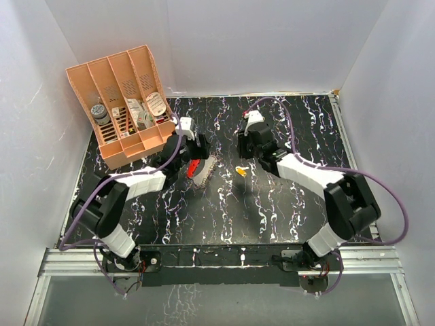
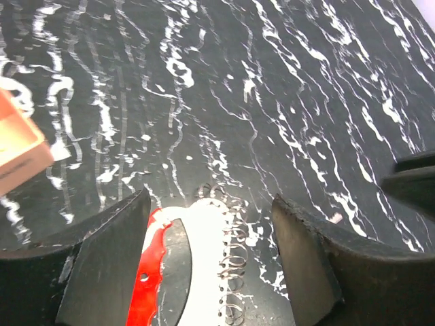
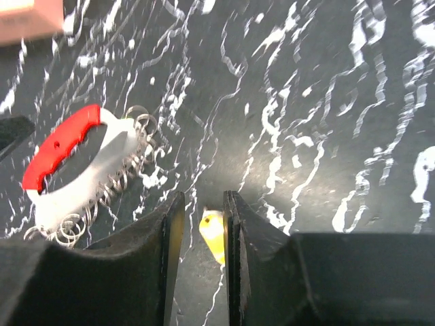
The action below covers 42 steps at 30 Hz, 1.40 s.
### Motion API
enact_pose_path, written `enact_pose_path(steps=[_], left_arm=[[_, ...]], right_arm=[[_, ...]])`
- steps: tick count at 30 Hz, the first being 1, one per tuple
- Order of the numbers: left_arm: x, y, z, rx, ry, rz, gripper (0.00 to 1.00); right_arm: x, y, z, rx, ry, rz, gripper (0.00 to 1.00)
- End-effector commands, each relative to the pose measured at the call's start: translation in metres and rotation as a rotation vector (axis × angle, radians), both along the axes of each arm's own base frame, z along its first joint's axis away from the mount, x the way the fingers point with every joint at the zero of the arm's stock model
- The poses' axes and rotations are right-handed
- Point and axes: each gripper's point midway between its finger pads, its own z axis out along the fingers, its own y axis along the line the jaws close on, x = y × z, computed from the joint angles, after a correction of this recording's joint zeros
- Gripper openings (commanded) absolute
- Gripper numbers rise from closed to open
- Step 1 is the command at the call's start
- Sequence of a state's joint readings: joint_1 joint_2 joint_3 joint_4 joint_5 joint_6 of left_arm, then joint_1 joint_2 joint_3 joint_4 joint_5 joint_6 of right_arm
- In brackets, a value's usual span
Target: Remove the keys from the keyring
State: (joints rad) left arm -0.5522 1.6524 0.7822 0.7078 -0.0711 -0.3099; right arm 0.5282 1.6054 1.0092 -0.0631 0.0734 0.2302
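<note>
The keyring bunch lies on the black marbled table: a red curved piece, a white plate and several thin wire coils; single rings can be made out along the plate's edge. My left gripper hangs well above it, jaws wide open, bunch between them, untouched. The bunch also shows in the right wrist view. The yellow key lies apart on the table, right of the bunch. My right gripper is over it, jaws a narrow gap apart; the yellow key shows in that gap, close to the right finger.
An orange divided organiser with small items stands at the back left; its corner shows in the left wrist view. White walls close in the table on three sides. The other arm's dark finger sits at the right edge.
</note>
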Motion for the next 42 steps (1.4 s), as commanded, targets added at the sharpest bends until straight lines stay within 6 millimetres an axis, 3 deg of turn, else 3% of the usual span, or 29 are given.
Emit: enact_pose_path(steps=[1,3,5,9,11,17,21,27,32,42], left_arm=[[-0.009,0.042,0.009,0.101,0.034,0.164,0.72],[-0.015,0.061,0.018,0.127,0.033,0.235,0.72],[-0.023,0.078,0.023,0.16,0.026,0.289,0.74],[-0.037,0.116,0.034,0.177,0.012,0.451,0.92],[-0.043,0.132,0.039,0.199,0.003,0.514,0.94],[-0.06,0.16,0.043,0.244,0.027,0.619,0.97],[-0.073,0.181,0.052,0.247,0.016,0.712,0.98],[-0.092,0.202,0.069,0.198,-0.036,0.785,0.99],[-0.107,0.217,0.082,0.148,-0.075,0.839,0.99],[-0.118,0.232,0.09,0.12,-0.104,0.903,0.99]], right_arm=[[0.018,-0.026,0.066,0.017,-0.242,-0.138,0.28],[0.016,-0.042,0.086,0.03,-0.326,-0.206,0.29],[0.01,-0.057,0.105,0.059,-0.407,-0.264,0.38],[-0.004,-0.087,0.123,0.081,-0.51,-0.379,0.47],[-0.009,-0.101,0.128,0.085,-0.527,-0.447,0.48],[-0.026,-0.135,0.142,0.135,-0.587,-0.621,0.5],[-0.043,-0.163,0.154,0.179,-0.643,-0.757,0.57],[-0.065,-0.189,0.165,0.231,-0.706,-0.863,0.58],[-0.077,-0.2,0.171,0.273,-0.741,-0.906,0.58],[-0.074,-0.199,0.171,0.258,-0.733,-0.904,0.59]])
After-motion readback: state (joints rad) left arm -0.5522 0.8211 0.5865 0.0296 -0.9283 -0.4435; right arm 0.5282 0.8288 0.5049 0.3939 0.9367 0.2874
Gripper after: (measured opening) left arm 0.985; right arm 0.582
